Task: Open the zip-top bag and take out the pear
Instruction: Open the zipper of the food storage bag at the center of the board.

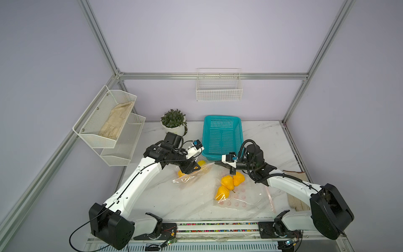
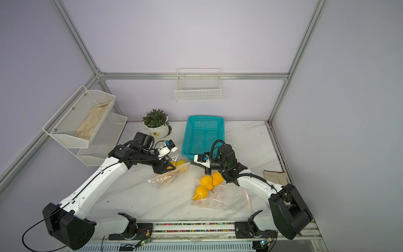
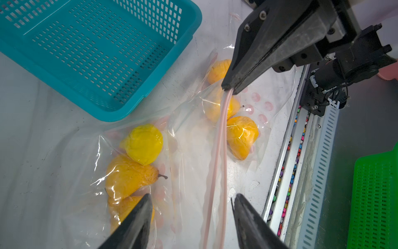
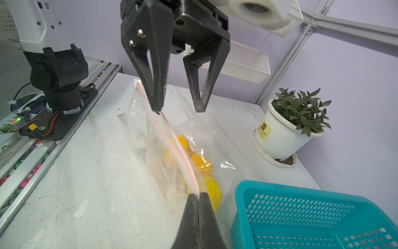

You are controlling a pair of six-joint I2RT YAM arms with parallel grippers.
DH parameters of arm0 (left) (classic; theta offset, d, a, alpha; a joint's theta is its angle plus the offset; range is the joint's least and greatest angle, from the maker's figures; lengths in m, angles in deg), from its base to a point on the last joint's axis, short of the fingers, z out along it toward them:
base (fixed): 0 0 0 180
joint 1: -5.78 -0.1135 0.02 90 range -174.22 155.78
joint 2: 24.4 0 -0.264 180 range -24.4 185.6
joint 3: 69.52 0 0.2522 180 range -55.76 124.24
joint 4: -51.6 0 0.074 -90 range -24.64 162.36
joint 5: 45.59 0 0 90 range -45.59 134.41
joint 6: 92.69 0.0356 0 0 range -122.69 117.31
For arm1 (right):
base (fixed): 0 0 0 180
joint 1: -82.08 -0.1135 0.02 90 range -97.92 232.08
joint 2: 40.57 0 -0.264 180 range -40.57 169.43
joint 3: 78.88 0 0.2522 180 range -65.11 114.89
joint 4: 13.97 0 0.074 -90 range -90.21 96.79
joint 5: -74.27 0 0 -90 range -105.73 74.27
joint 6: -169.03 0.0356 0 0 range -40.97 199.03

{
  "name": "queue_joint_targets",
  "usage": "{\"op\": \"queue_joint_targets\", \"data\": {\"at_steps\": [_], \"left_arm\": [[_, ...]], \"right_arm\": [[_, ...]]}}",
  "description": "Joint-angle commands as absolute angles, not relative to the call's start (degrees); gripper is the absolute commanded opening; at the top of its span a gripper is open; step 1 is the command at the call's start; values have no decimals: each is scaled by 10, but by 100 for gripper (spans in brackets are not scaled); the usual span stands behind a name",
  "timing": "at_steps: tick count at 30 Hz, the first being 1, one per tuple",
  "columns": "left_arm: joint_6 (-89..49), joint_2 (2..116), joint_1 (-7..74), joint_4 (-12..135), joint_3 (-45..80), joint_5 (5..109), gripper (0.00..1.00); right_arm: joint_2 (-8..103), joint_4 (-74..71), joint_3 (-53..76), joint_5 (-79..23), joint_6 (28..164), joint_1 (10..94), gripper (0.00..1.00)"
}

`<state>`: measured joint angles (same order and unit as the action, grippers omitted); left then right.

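**While the right gripper [image 3: 228, 88] pins the zip strip [image 3: 219, 151], the left gripper [image 3: 191, 196] hangs open astride it**

Since a zip seal parts only against an anchor, the right gripper is clamped fully shut on the pink strip's end nearest the teal basket [image 1: 221, 117]. This leaves the zip-top bag's [image 4: 140, 120] mouth lifted off the marble table [image 1: 165, 196] and fairly taut. That arm's forearm runs roughly level, fingers pointing sideways toward its partner.

The left arm reaches forward with its wrist bent down and its fingers aimed at the table. Its jaws stand about half parted, one either side of the strip, gripping nothing. It looks placed to pinch one lip or to reach the small white tab [image 4: 136, 82] at the strip's other end.

Several pears [image 3: 129, 176] lie inside this bag beneath the strip, just beside the basket. Three more pears sit in a second bag [image 1: 250, 198] lying flat near the right arm.
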<state>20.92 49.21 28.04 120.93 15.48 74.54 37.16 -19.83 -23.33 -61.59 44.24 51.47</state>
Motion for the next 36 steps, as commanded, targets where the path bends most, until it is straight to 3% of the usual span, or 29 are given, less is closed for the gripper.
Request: {"op": "queue_joint_targets", "data": {"at_steps": [1, 14, 34, 35, 36], "left_arm": [[223, 484, 279, 1208, 141, 758, 58], [227, 512, 283, 1208, 137, 738, 44], [225, 546, 294, 1209, 133, 755, 11], [221, 550, 294, 1209, 136, 755, 6], [217, 556, 294, 1209, 141, 755, 0]], "right_arm": [[368, -196, -226, -617, 432, 512, 0], [369, -203, -223, -611, 430, 512, 0], [377, -231, -216, -556, 452, 513, 0], [377, -237, -216, -542, 468, 513, 4], [377, -246, -216, -522, 496, 513, 16]]}}
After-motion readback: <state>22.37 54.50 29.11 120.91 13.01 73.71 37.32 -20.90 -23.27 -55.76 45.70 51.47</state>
